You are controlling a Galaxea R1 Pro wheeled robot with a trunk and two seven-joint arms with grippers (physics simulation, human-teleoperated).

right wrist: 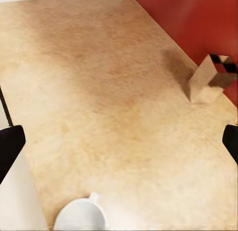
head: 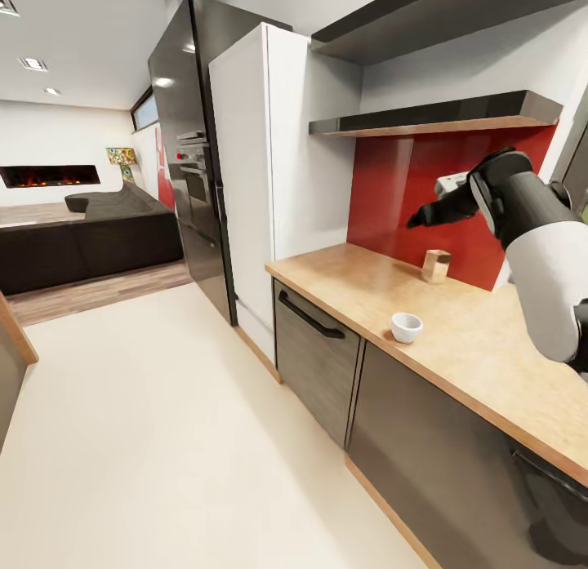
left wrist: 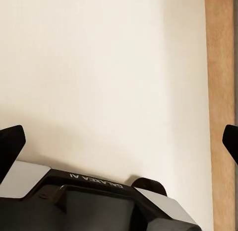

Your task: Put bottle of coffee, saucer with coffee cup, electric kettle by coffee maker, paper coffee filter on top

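White, small and handled, sitting near the light-wood bench [head: 457, 332] edge: coffee cup [head: 406, 326], risking being knocked floorward by the spread, empty right gripper [right wrist: 119, 141] descending off-centre; left gripper [left wrist: 119, 141] likewise hanging spread.

- We see a small plain white coffee cup [head: 406, 326] on the long light-wood surface [head: 482, 340], whose grain is a mottled tan.
- Behind it, the glossy wall panel [head: 392, 193] is deep red.
- The cabinet fronts [head: 314, 357] are dark grey with faint streaks.
- The small wooden block [head: 435, 266] is pale tan.
- The floor [head: 163, 438] is plain cream.
- Our right hand [head: 420, 220] is black, on a black-and-white arm.
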